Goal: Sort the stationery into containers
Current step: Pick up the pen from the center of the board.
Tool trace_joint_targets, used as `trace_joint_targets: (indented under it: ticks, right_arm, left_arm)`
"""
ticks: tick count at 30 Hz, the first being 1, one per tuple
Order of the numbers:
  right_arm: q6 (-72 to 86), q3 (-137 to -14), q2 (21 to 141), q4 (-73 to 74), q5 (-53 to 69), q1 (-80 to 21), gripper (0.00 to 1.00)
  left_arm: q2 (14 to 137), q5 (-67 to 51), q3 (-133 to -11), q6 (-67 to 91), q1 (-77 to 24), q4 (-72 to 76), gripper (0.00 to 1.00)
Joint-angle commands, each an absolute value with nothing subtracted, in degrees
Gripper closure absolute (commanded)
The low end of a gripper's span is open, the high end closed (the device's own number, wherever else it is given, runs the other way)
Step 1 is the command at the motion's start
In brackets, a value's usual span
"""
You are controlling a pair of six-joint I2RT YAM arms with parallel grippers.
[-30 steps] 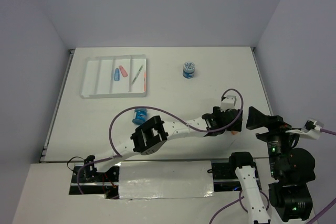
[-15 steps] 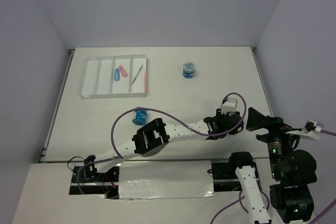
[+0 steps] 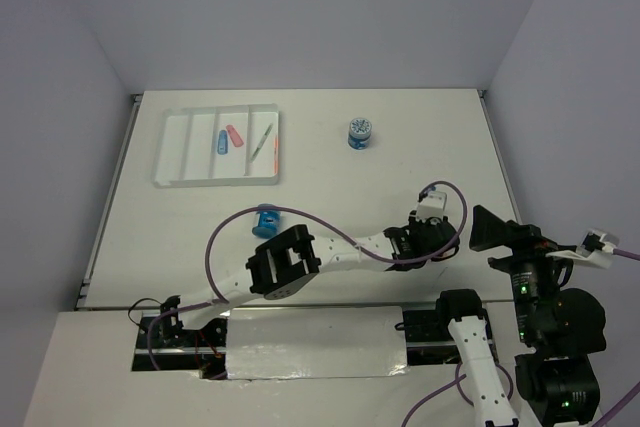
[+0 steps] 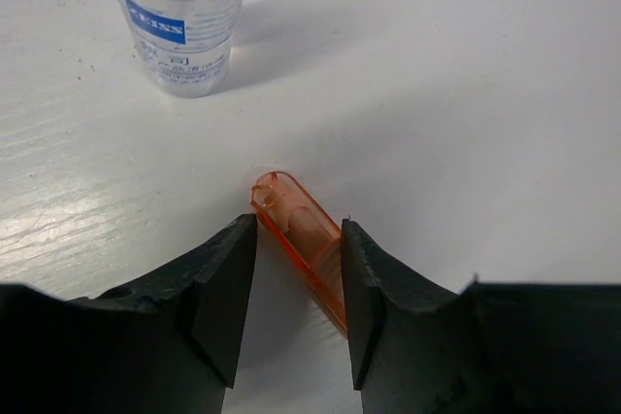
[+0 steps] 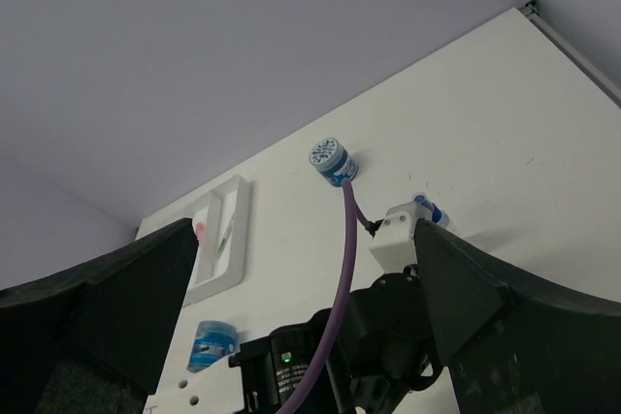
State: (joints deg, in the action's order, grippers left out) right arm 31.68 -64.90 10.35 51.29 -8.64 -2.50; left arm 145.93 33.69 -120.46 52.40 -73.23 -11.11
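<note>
A short orange see-through piece point(image 4: 303, 244) lies slantwise on the table between my left gripper's point(image 4: 298, 228) fingers. The right finger point(image 4: 374, 278) touches it. Bare table still shows between it and the left finger point(image 4: 218, 278), so the jaws stand open, half narrowed. From above, the left gripper point(image 3: 443, 247) hides the piece. The white tray point(image 3: 180, 147) at the far left holds a blue piece point(image 3: 221, 141), a pink piece point(image 3: 234, 135), a grey-green pen point(image 3: 262, 137) and an orange pen point(image 3: 275, 152). Two blue spools point(image 3: 359, 133) point(image 3: 266, 220) stand on the table. My right gripper point(image 3: 474, 227) hangs wide open, holding nothing.
A clear bottle with a blue label point(image 4: 184, 16) stands just beyond the left gripper. The left arm's purple cable point(image 3: 300, 215) loops over the table. Side walls border the table on the left and right.
The left gripper has dropped slightly toward the near edge and its jaws have narrowed around the orange piece. The right arm has not moved.
</note>
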Motion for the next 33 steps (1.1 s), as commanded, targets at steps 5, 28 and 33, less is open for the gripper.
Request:
trace_joint_targets:
  ticks: [5,28,33]
  right_arm:
    - [31.5,-66.9,10.1,48.8,-7.4,-3.1,0.00]
    - [33.6,-67.0,9.8,47.4,-4.1,-3.3,0.00]
    - [33.7,-66.7,9.7,47.0,-3.3,-3.3,0.00]
  left_arm:
    - [145.9,34.0,-117.9,49.6,-73.7,-19.4,0.50]
    - [133.0,30.1,-95.2,45.4,-73.5,-23.6,0.45]
    - [129.9,29.7,-90.9,45.6,-73.4,-22.8,0.63]
